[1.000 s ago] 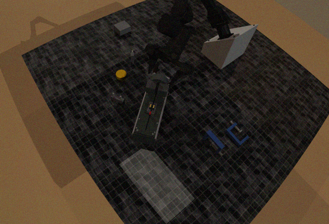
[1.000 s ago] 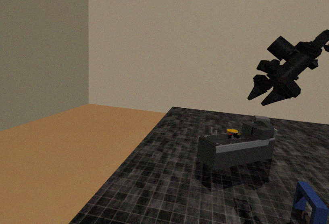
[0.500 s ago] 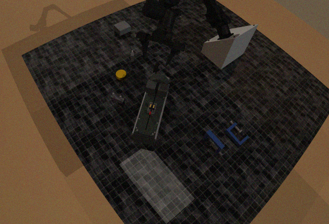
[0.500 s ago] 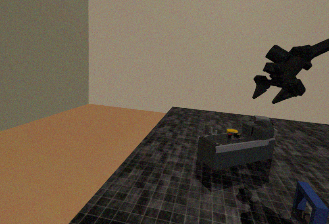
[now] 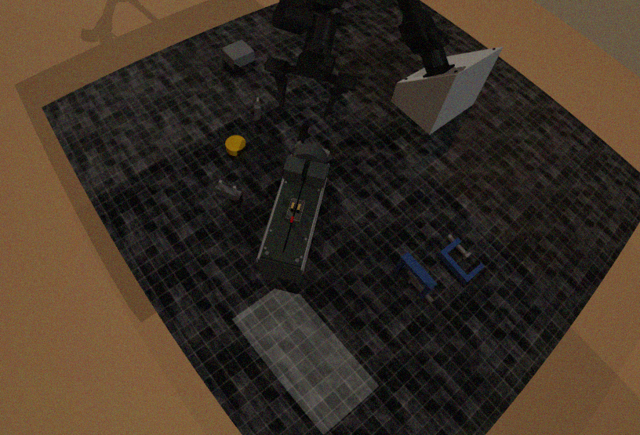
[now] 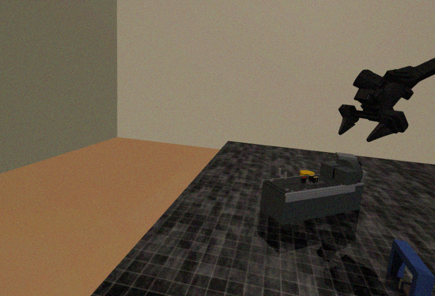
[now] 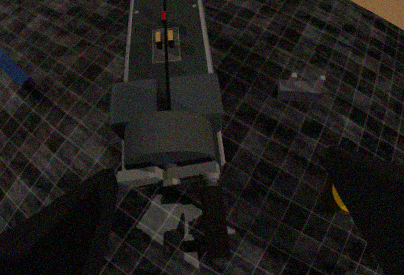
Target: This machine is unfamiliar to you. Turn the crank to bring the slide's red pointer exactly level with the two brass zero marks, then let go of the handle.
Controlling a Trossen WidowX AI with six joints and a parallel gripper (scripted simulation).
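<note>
The machine (image 5: pixel 274 223) (image 6: pixel 309 205) (image 7: pixel 142 47) is a long dark box with two pale rails, lying on the checkered mat. Its red pointer (image 5: pixel 292 219) (image 7: pixel 164 15) (image 6: pixel 303 180) sits in the centre slot a little past the two brass zero marks (image 5: pixel 296 206) (image 7: pixel 164 36) (image 6: pixel 313 179), on the side away from the crank, so it is not level with them. The crank (image 5: pixel 310 149) (image 7: pixel 181 219) (image 6: pixel 346 166) is at the machine's far end. My gripper (image 5: pixel 307 97) (image 6: pixel 354 136) is open and empty. It hangs well above and behind the crank end, touching nothing.
A yellow disc (image 5: pixel 234 144) (image 6: pixel 306 172) (image 7: pixel 339 199) and a small grey clip (image 5: pixel 228 191) (image 7: pixel 303 84) lie left of the machine. There is a grey cube (image 5: pixel 238 53) at the back, and the arm's white wedge base (image 5: pixel 444 89) stands at the right. Blue pieces (image 5: pixel 417 270) (image 5: pixel 461 260) (image 6: pixel 409 268) and a pale plate (image 5: pixel 304 357) lie in front.
</note>
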